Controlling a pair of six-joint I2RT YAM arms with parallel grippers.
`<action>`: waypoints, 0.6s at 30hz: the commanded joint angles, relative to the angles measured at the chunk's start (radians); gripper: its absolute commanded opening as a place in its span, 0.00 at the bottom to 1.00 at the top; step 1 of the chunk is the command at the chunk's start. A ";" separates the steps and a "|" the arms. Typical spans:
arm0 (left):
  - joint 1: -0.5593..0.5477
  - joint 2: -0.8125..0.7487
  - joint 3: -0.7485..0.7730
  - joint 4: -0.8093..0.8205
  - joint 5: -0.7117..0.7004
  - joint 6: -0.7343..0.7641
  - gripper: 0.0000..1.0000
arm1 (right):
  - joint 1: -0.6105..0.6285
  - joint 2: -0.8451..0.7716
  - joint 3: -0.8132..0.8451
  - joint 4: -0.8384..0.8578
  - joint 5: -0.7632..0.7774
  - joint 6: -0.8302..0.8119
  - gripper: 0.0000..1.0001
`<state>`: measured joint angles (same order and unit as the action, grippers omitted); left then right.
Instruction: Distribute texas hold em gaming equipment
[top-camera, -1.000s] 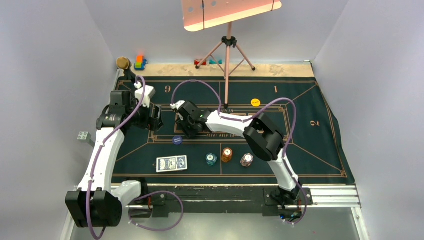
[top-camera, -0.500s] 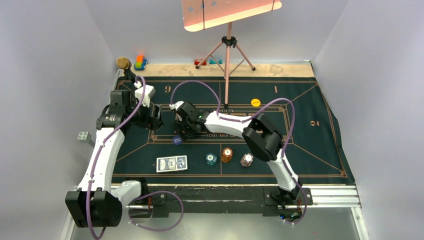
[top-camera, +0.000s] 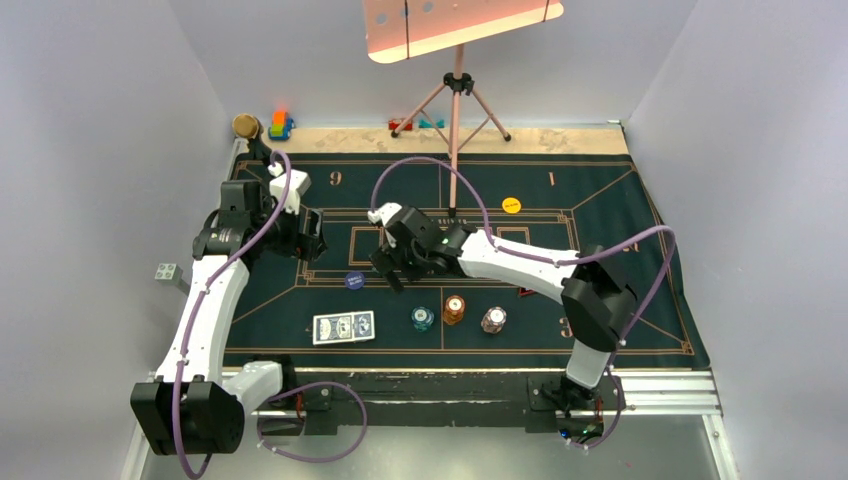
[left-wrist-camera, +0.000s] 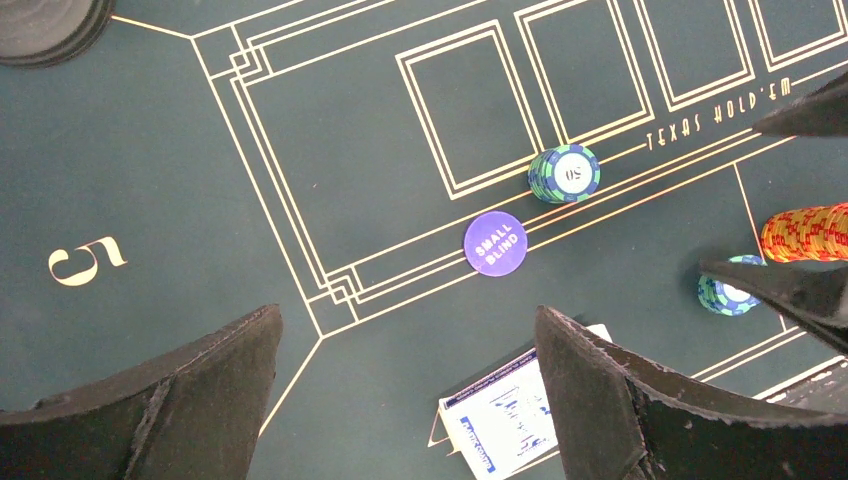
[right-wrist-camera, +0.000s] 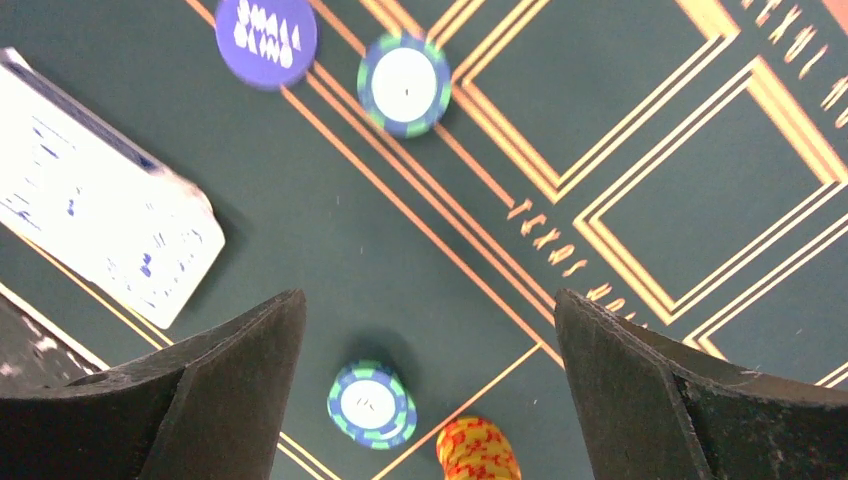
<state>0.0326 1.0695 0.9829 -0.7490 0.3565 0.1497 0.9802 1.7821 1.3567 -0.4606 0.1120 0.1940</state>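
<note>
I am holding my right gripper (right-wrist-camera: 427, 300) above the middle of the dark poker mat (top-camera: 600, 190), its fingers spread wide and gripping nothing. Just ahead of those fingertips a lone teal chip stack (right-wrist-camera: 404, 85) is sitting on the gold lines. It is near the dark blue small-blind disc (right-wrist-camera: 266, 28) but not touching it. The playing cards (top-camera: 343, 327) are lying face down by the mat's near edge, left of centre. To their right, along that same edge, a second teal stack (top-camera: 423, 318), an orange stack (top-camera: 455, 309) and a pinkish-white stack (top-camera: 493, 320) are standing in a row, each apart from the next. The yellow disc (top-camera: 512, 205) is resting towards the far edge, right of centre. Under my right forearm a small dark shape is showing, possibly the red-black triangular marker (top-camera: 526, 291). I am hovering my left gripper (left-wrist-camera: 407, 312) over the mat's left part, fingers equally wide and empty.
</note>
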 joint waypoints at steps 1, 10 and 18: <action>0.009 -0.014 -0.007 0.022 0.022 0.010 1.00 | 0.037 -0.019 -0.094 -0.054 -0.027 -0.024 0.98; 0.008 -0.020 -0.004 0.016 0.025 0.013 1.00 | 0.057 0.001 -0.122 -0.080 -0.100 -0.067 0.98; 0.008 -0.020 -0.004 0.013 0.026 0.019 1.00 | 0.068 0.030 -0.137 -0.092 -0.151 -0.091 0.98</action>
<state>0.0326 1.0687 0.9829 -0.7494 0.3634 0.1513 1.0378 1.7996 1.2263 -0.5339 0.0055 0.1333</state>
